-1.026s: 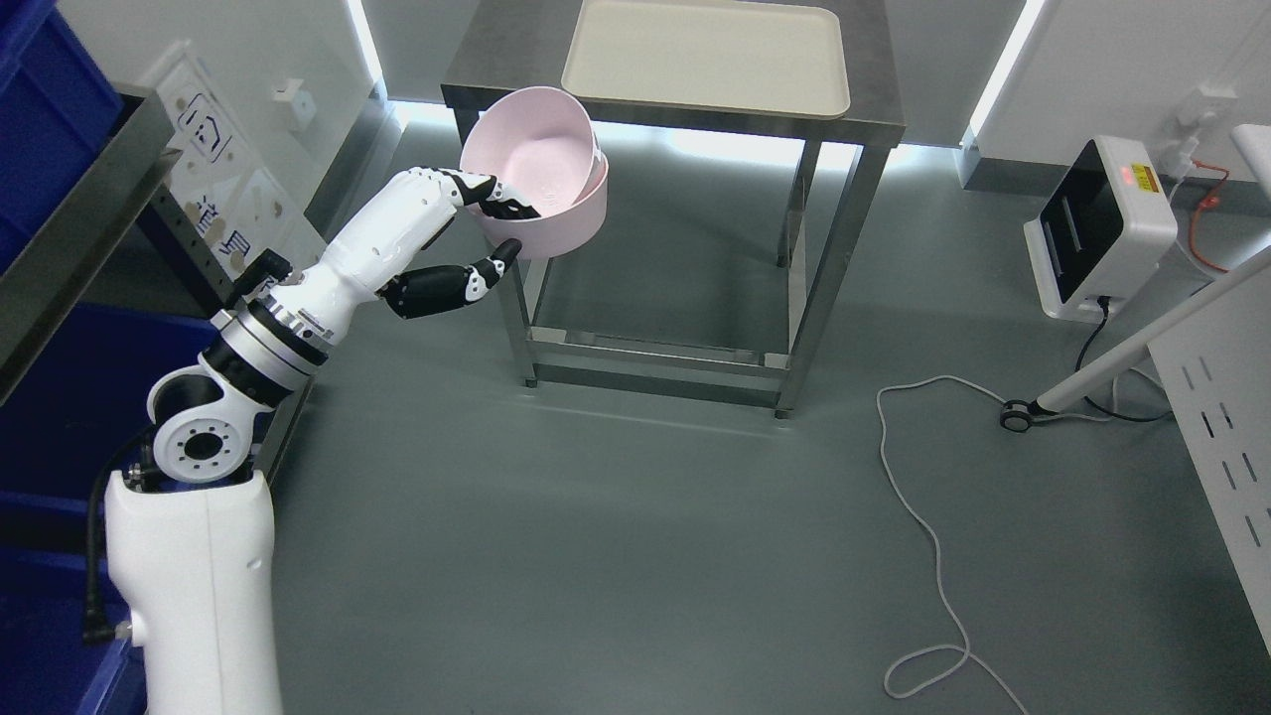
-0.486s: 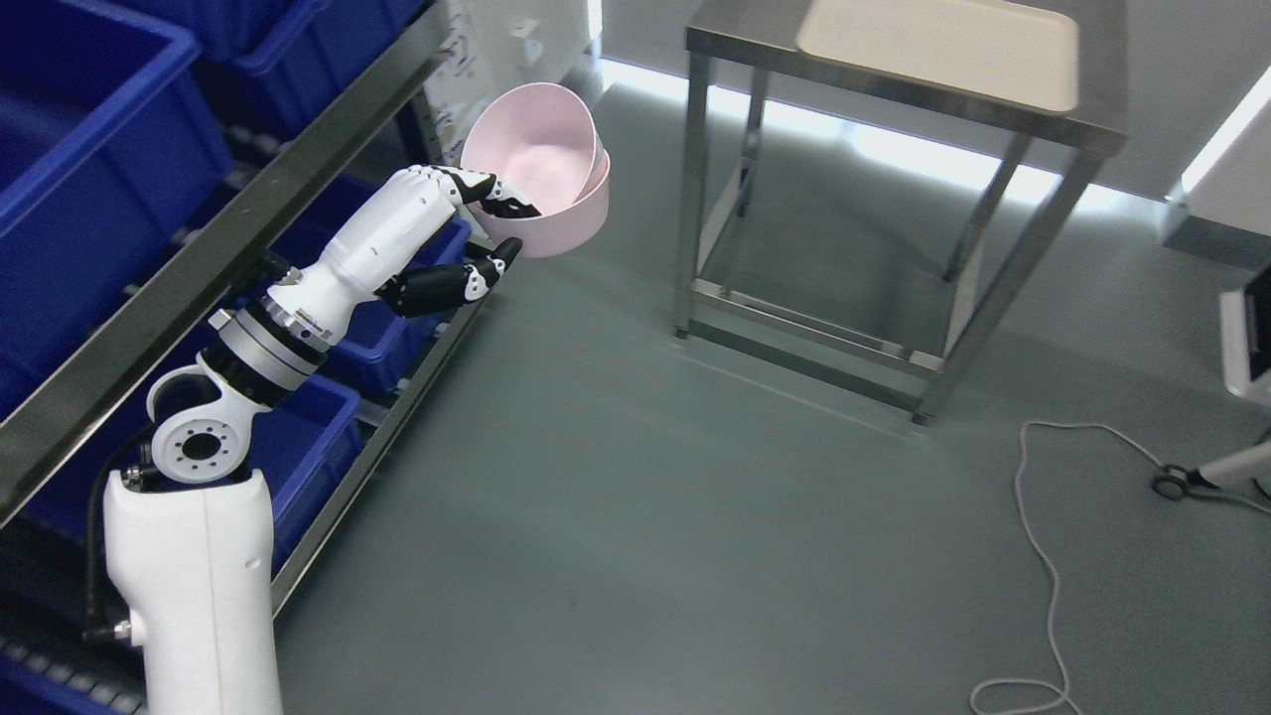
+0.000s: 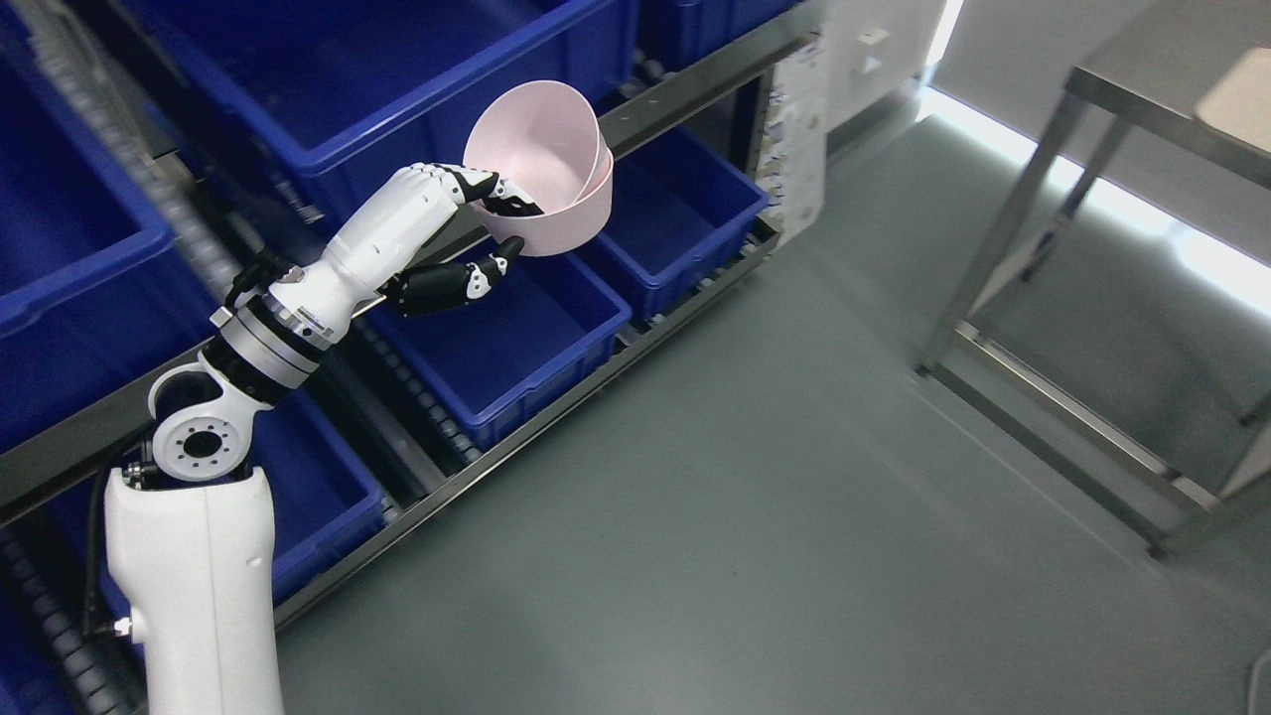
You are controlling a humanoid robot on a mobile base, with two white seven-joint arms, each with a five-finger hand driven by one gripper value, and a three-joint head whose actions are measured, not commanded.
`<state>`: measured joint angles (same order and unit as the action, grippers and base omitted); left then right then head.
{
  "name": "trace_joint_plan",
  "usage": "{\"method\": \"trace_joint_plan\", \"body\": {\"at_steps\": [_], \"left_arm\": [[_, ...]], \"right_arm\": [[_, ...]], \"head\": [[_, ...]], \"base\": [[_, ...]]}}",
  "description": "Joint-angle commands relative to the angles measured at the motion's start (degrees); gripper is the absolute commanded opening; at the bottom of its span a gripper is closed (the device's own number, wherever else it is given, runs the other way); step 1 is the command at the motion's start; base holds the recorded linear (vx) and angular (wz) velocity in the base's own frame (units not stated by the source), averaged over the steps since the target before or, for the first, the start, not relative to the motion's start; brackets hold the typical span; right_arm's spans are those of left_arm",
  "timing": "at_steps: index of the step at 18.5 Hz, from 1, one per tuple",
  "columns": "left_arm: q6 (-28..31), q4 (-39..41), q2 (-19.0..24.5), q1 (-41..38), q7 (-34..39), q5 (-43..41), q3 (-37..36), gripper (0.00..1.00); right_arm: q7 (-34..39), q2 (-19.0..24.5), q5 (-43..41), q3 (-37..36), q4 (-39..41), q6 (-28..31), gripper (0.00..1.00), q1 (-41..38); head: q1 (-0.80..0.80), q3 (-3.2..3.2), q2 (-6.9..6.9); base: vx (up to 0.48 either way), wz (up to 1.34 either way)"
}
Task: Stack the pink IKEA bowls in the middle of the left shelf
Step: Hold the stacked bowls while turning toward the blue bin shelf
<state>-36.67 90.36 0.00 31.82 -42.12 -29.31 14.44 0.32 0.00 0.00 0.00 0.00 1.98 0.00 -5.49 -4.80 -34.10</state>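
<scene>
Bowls (image 3: 546, 169), two nested pink ones pinched at the near rim by the left hand (image 3: 467, 233), thumb under and fingers curled inside, hang tilted above the blue shelf bins (image 3: 516, 348), probably light, stiff, smooth plastic that could slip.

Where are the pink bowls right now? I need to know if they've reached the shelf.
In the head view, upper left of centre, the pink bowls are held up by the left hand in front of the shelf's blue bins, not set down yet.
</scene>
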Motion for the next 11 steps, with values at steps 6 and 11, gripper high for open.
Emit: {"method": "trace_joint_plan", "body": {"at_steps": [6, 11], "left_arm": [[4.8, -0.1, 1.0, 10.3, 0.3, -0.7, -1.5, 0.04], [7.0, -7.4, 2.3, 16.1, 0.4, -7.0, -1.7, 0.04]], "right_arm": [[0.0, -1.0, 0.0, -0.6, 1.9, 0.0, 1.0, -1.7], [0.0, -1.0, 0.0, -0.6, 1.9, 0.0, 1.0, -1.7]], "head": [[0.0, 0.0, 0.01], [0.0, 0.0, 0.02]], "base": [[-0.102, 0.82], [-0.057, 0.59]]}}
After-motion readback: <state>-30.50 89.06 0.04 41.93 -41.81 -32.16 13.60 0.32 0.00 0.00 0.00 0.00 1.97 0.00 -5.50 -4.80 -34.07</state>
